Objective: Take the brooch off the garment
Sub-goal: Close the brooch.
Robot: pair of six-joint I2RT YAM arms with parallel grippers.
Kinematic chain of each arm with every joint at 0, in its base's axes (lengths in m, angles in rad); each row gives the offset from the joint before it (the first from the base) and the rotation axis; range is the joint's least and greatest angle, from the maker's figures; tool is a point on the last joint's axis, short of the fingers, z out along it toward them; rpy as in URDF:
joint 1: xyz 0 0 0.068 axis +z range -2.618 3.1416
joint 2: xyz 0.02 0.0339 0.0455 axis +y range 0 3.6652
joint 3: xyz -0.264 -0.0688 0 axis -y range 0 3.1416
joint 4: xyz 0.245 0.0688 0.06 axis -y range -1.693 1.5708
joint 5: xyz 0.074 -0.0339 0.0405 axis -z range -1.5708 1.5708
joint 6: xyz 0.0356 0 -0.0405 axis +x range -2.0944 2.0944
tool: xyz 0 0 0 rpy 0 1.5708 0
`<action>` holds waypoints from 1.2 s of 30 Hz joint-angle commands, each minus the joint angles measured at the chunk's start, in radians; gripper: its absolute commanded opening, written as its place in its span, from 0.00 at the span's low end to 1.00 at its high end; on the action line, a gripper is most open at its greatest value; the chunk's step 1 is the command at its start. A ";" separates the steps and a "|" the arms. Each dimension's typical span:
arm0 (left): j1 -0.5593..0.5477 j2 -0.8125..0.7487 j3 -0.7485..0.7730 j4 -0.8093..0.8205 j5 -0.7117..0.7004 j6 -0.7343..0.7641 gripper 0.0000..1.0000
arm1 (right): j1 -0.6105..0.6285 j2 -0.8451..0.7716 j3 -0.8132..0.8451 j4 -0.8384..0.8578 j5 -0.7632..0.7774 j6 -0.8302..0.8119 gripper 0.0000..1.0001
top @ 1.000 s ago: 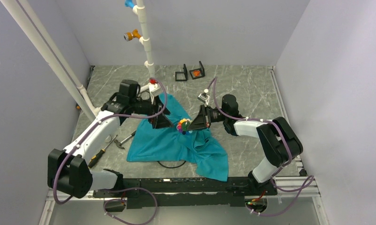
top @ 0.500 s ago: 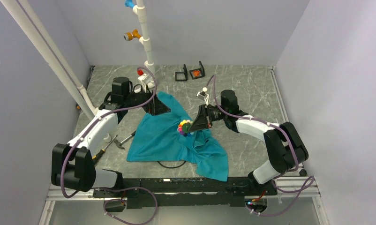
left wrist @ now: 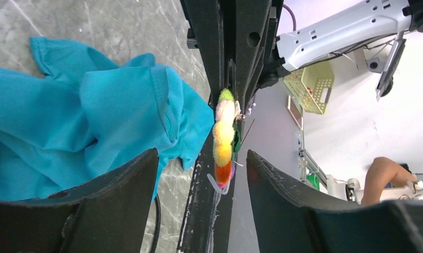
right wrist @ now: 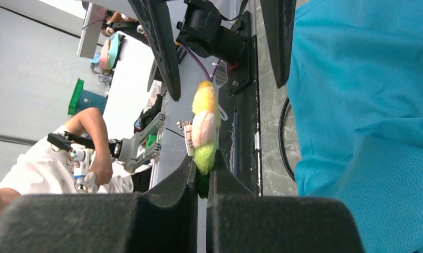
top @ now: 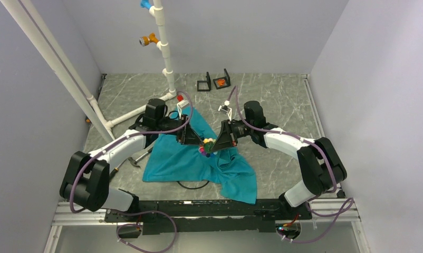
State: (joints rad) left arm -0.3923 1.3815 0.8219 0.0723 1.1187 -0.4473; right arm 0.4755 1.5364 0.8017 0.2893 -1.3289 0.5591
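Note:
The garment [top: 183, 158] is a teal T-shirt crumpled on the table, also in the left wrist view [left wrist: 93, 110] and the right wrist view [right wrist: 357, 105]. The brooch [top: 205, 145] is a fluffy green, yellow, pink and orange ornament. My right gripper [top: 213, 146] is shut on its green end [right wrist: 204, 132] and holds it well above the cloth; the right wrist view shows the right gripper [right wrist: 201, 168] closed. My left gripper [top: 195, 140] is open, and the brooch [left wrist: 223, 139] hangs between the open fingers of the left gripper [left wrist: 201, 155] without touching them.
A white pipe stand [top: 164, 52] rises at the back left. Two small black frames [top: 214, 81] stand at the back. Hand tools [top: 126, 159] lie left of the shirt. A black cable [top: 193, 184] loops under its front edge.
My left gripper swung back toward the pipe base, then moved right and forward to the brooch, open around it. My right gripper kept hold of the brooch, shifting slightly.

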 commanded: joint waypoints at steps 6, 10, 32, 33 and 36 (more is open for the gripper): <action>-0.069 0.039 0.023 0.068 0.087 0.000 0.58 | 0.006 -0.028 0.041 -0.017 -0.018 -0.051 0.00; -0.081 0.036 0.019 0.061 0.095 0.017 0.51 | 0.006 -0.011 0.042 -0.008 -0.011 -0.034 0.00; -0.082 0.050 -0.015 0.184 0.118 -0.072 0.13 | 0.007 -0.012 0.042 -0.008 0.019 -0.024 0.00; -0.082 0.050 -0.018 0.193 0.118 -0.077 0.10 | 0.007 -0.010 0.043 -0.009 0.022 -0.024 0.00; -0.083 0.050 -0.030 0.198 0.119 -0.085 0.00 | 0.006 -0.008 0.045 -0.025 0.034 -0.032 0.03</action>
State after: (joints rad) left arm -0.4679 1.4338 0.8043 0.2005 1.1992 -0.5217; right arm 0.4778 1.5364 0.8127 0.2634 -1.3254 0.5468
